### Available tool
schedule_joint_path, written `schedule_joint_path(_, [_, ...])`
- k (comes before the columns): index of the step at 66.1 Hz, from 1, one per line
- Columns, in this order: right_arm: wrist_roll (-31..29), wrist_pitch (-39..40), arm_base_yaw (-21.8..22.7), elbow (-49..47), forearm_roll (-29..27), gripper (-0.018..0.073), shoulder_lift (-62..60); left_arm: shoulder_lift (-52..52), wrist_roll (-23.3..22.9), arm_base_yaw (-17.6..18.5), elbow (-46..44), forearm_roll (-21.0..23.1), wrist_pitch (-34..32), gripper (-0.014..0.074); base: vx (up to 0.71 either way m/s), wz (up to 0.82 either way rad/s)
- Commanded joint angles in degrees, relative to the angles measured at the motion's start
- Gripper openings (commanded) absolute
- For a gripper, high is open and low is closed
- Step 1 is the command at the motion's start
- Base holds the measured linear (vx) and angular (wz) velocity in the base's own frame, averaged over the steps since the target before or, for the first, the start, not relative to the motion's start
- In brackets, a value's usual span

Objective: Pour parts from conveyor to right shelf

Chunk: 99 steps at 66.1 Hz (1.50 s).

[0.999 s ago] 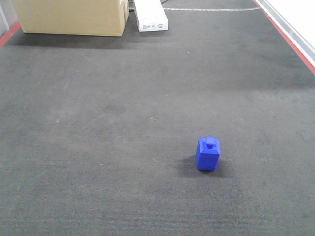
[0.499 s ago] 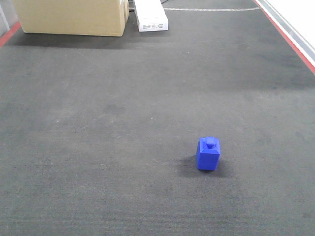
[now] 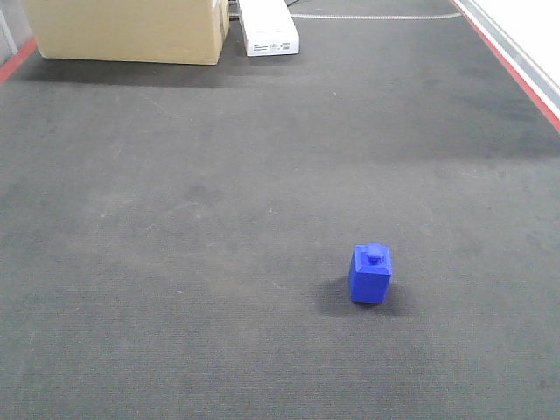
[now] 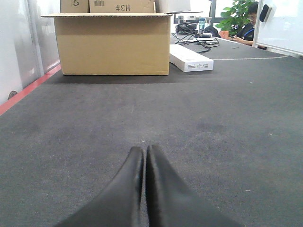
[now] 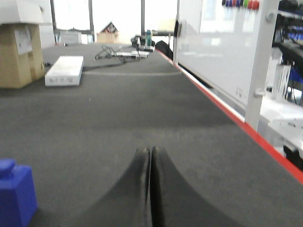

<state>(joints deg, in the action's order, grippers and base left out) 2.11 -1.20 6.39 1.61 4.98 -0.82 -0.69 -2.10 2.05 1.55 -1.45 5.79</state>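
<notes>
One blue block (image 3: 371, 273) stands upright, stud on top, on the dark grey conveyor (image 3: 219, 175), down at 4 o'clock in the front view. The left gripper (image 4: 144, 153) is held well above the belt, fingers pressed tip to tip with nothing between them. The right gripper (image 5: 150, 153) is the same, pinched together and empty, and the block is at its 8 o'clock, cropped by the frame's left edge. A cardboard box (image 3: 127, 31) is at 11 o'clock and a white carton (image 3: 269, 31) near 12, both cut off at the top
</notes>
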Motion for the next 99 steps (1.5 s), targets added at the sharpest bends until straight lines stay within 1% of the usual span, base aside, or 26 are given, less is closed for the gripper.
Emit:
schedule_joint_path(1, [0.08,5.88,-0.16,-1.74,0.67,-0.0009,0.16,-0.82,-0.44,-0.16,-1.04,0.35,-4.52,-0.0006,0.00,0.00])
schedule_joint_path(8, [0.01,4.18,-0.16,-7.31,0.67,-0.0009,2.57,-0.82,-0.44,-0.16,-1.04,0.35,-4.52,-0.0006,0.00,0.00])
schedule_joint_path(15, [0.14,1.20,-0.16,-14.07,0.03,-0.0009,8.91,-0.82,-0.44,-0.16,-1.04,0.35,-4.52,-0.0006,0.00,0.00])
schedule_joint_path(20, [0.14,-3.65,-0.16,-19.37,-1.57,-0.0009,14.40,-0.82,-0.44,-0.16,-1.04,0.35,-4.52,-0.0006,0.00,0.00])
schedule_joint_path(27, [0.04,-9.13,-0.16,-23.85,-4.33,-0.0009,20.59,-0.81,-0.44,-0.11,-1.04,0.35,-4.52,-0.0006,0.00,0.00])
schedule_joint_path(30, [-0.09,-10.32,-0.16,-24.74,-4.53,-0.0009,22.02,-0.81,-0.44,-0.11,-1.04,0.35,-4.52,-0.0006,0.00,0.00])
schedule_joint_path(44, [-0.14,-10.53,-0.16,-24.97,-4.98,-0.0009,26.05,-0.81,-0.44,-0.11,-1.04,0.35,-4.52,-0.0006,0.00,0.00])
schedule_joint_path(49, [-0.58,-11.47,-0.16,-24.97,-3.70,-0.0008,26.16,-0.81,-0.44,-0.11,-1.04,0.35,-4.52,-0.0006,0.00,0.00])
schedule_joint_path(54, [-0.21,-12.31,-0.16,-25.18,-4.98,-0.0002,26.36,-0.81,-0.44,-0.11,-1.04,0.35,-4.52,-0.0006,0.00,0.00])
schedule_joint_path(58, [-0.32,-13.60,-0.16,-25.87,-4.98,0.0012,27.23,-0.81,-0.44,-0.11,-1.04,0.35,-4.52,-0.0006,0.00,0.00])
schedule_joint_path(67, [-0.67,-18.76,-0.16,-29.85,-4.98,0.0097,31.50,-0.81,-0.44,-0.11,-1.04,0.35,-4.52,-0.0006,0.00,0.00])
schedule_joint_path(73, [-0.67,-22.22,-0.16,-33.08,-4.98,0.0191,35.13,-0.81,-0.44,-0.11,-1.04,0.35,-4.52,-0.0006,0.00,0.00])
schedule_joint_path(84, [-0.74,-25.45,-0.16,-37.70,-5.82,0.0390,41.91,-0.81,-0.44,-0.11,-1.04,0.35,-4.52,-0.0006,0.00,0.00])
schedule_joint_path(87, [-0.85,-26.31,-0.29,-38.75,-5.87,0.0432,43.62,-0.81,-0.44,-0.11,-1.04,0.35,-4.52,-0.0006,0.00,0.00])
schedule_joint_path(94, [-3.31,-28.79,-2.68,-42.00,-5.87,0.0512,47.60,-0.81,-0.44,-0.11,-1.04,0.35,-4.52,-0.0006,0.00,0.00])
schedule_joint_path(99, [-3.77,-30.89,-5.63,-44.68,-5.87,0.0535,50.46,-0.81,-0.44,-0.11,-1.04,0.35,-4.52,-0.0006,0.00,0.00])
